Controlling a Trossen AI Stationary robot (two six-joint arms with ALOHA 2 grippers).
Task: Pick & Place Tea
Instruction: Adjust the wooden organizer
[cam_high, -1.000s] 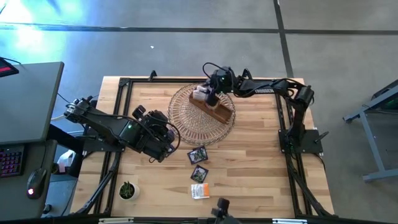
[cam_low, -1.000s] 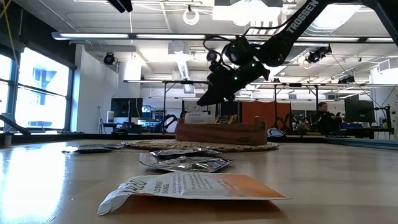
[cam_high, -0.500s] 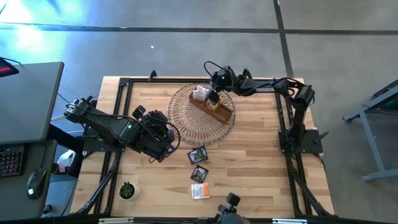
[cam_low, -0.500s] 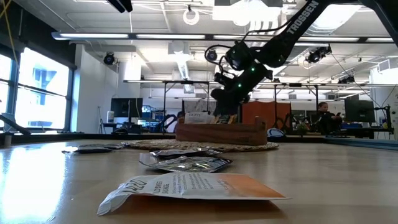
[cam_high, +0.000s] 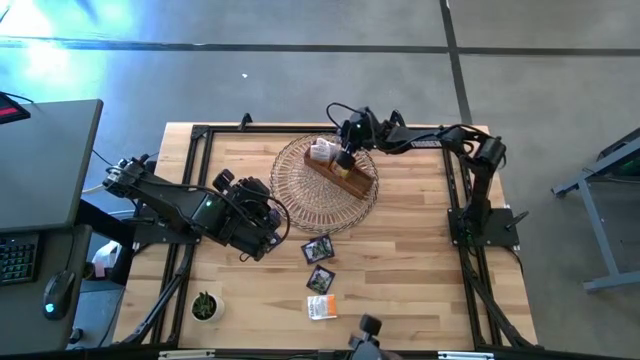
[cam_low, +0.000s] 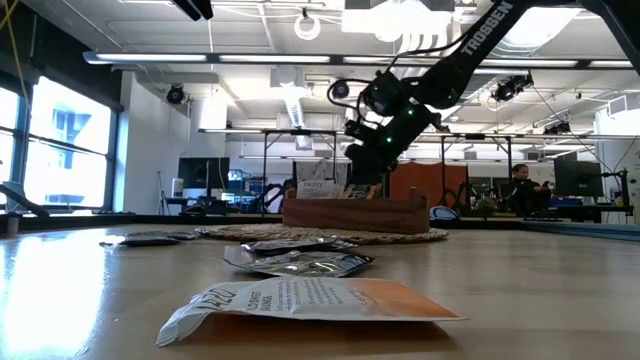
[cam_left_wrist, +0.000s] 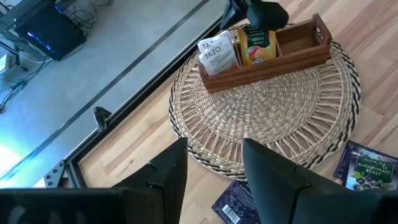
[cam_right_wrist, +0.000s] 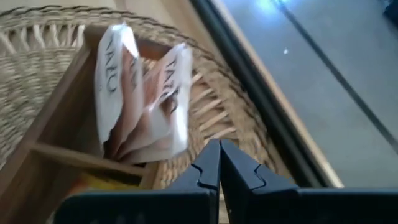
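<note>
1. Right gripper (cam_high: 345, 158): poised over the middle of the wooden box (cam_high: 343, 172), above the orange sachets (cam_left_wrist: 258, 45) standing there. Its own wrist view shows the two dark fingers (cam_right_wrist: 208, 168) pressed flat against each other with no gap and nothing between them. In the low view (cam_low: 362, 186) it hangs just above the box's top edge.
2. Left gripper (cam_high: 262, 222): off the mat's near-left edge, above dark sachets on the table (cam_high: 410, 260). Fingers (cam_left_wrist: 169, 174) stand parted, with only mat, tabletop and a dark sachet lying there seen between them; they carry nothing.
3. Wooden box: three compartments, set slantwise on the round woven mat (cam_high: 300, 195) at the far middle of the table.
4. White sachets (cam_left_wrist: 217, 53): upright in one end compartment of the box, printed in dark lettering; several leaves fan apart in the right wrist view (cam_right_wrist: 143, 93).
5. Orange sachets: upright in the middle compartment, beside the white ones. The other end compartment (cam_left_wrist: 298, 38) shows only bare wood.
6. Dark sachets (cam_high: 318, 249), (cam_high: 321, 279): two lying flat on the table, just off the mat's near edge, one nearer the front than the other; more by the mat's near-left edge, under the left gripper.
7. Orange-and-white sachet (cam_high: 320, 307): flat on the table, nearest the front edge; foremost in the low view (cam_low: 310, 302).
8. Potted plant (cam_high: 205, 306): front-left corner of the table, well apart from the sachets.
</note>
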